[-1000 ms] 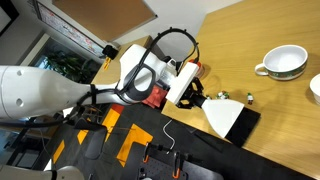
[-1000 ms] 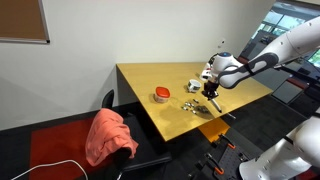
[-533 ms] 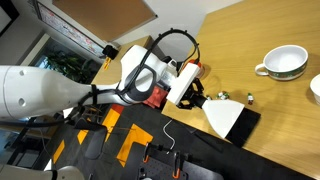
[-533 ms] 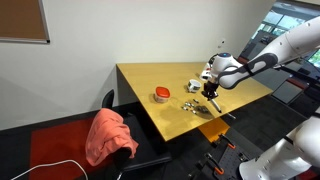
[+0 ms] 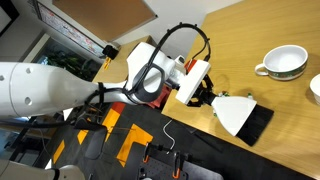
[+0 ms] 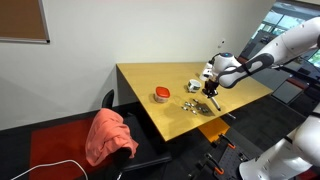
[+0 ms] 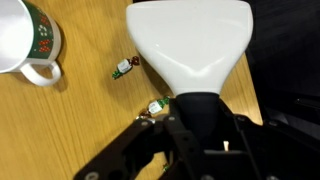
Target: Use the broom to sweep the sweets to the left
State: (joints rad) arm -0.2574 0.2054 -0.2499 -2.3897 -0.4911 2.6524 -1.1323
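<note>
Since half a second ago my fingers (image 7: 158, 128), pinching the black handle of the broom (image 7: 190, 45), have carried it nearer to the white mug (image 7: 22, 40). Two sweets (image 7: 123, 68) lie on the surface (image 7: 80, 120) between that mug and the broom. I cannot read the green-red print on the mug.

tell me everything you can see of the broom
The broom is a small hand brush with a smooth white fan-shaped body, plastic by its look. The body narrows to a black neck, which the gripper clamps between its fingers. In an exterior view the broom ends in a wide black bristle edge. It is near the edge of the table; whether the bristles touch the wood cannot be told.
</note>
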